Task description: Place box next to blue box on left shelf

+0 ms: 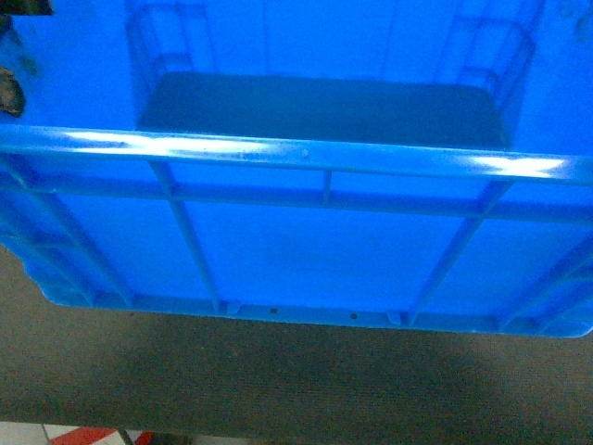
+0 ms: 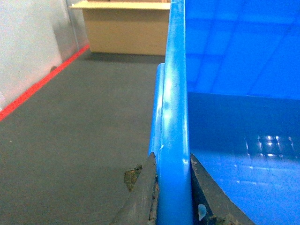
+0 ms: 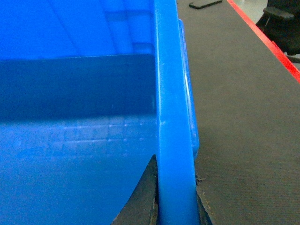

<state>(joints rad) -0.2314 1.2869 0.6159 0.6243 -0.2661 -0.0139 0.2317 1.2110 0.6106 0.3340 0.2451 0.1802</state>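
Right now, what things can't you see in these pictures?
- The other blue box: in no view; the box fills the head view.
- Left gripper body: cut off by the left wrist view's bottom edge; only fingers astride the rim show.
- Right gripper: likewise cut off.
- Black things in the right wrist view: cropped, unclear.

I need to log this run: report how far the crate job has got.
Done: both grippers are clamped on the box, the left gripper on one side rim, the right gripper on the opposite rim. In hand: the box is held above the dark floor. Left: no second blue box shows in any view, so reaching the shelf and placing the box remain.
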